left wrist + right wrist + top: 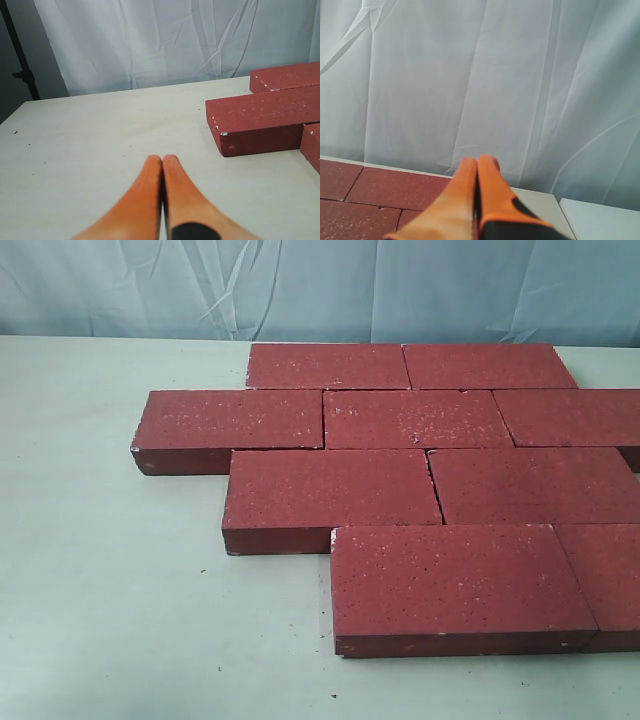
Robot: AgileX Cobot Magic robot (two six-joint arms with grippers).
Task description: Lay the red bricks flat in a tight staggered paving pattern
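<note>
A: And the red bricks (420, 475)?
B: Lying flat on the worktop (120, 580), four staggered rows, close-packed, centre toward 3 o'clock.
A: Hands?
B: Closed, both: left hand (162, 159) empty, apart from the bricks; right hand (477, 161) empty too.

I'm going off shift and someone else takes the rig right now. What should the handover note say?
Left gripper: shut, empty, above bare table beside the paving's left side.
Right gripper: shut, empty, raised above bricks, facing the curtain.
Red bricks: nine visible, all flat, in four offset rows of two, three, two, two. The right side runs out of the exterior view.
Done: the staggered pattern appears laid, gaps mostly closed.
Left: probably only a check. The third row's joint shows a thin dark line and may want a nudge.
</note>
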